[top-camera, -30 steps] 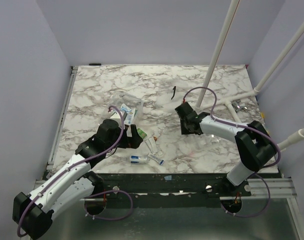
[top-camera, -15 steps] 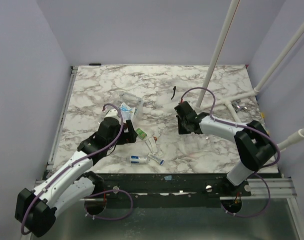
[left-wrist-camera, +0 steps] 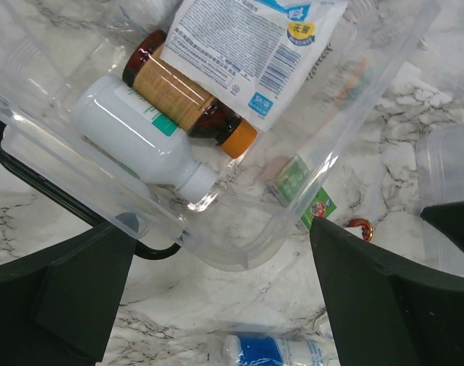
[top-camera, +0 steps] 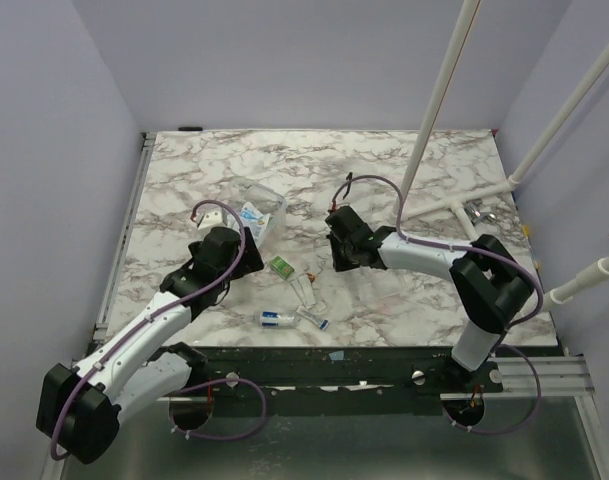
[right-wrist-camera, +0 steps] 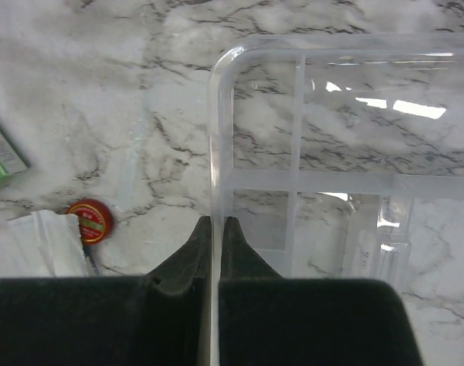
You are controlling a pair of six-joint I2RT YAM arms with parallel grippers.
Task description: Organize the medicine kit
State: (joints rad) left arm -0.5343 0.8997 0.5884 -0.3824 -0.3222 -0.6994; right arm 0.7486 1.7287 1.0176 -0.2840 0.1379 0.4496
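Two grippers: left gripper (left-wrist-camera: 222, 229), jaws wide open, hangs just above the medicine kit (top-camera: 267, 193), lying slantwise beneath it; right gripper (right-wrist-camera: 217, 223), farther off, pinches the wall of a clear divided tray (right-wrist-camera: 300, 183), possibly the kit's insert.

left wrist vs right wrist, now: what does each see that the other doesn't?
Left wrist only: medicine kit holding a white bottle, a brown bottle and a packet; a blue tube outside it. Right wrist only: the grip itself, right hand shut on the wall of a clear divided tray. Both: red tin, green box, marble table.
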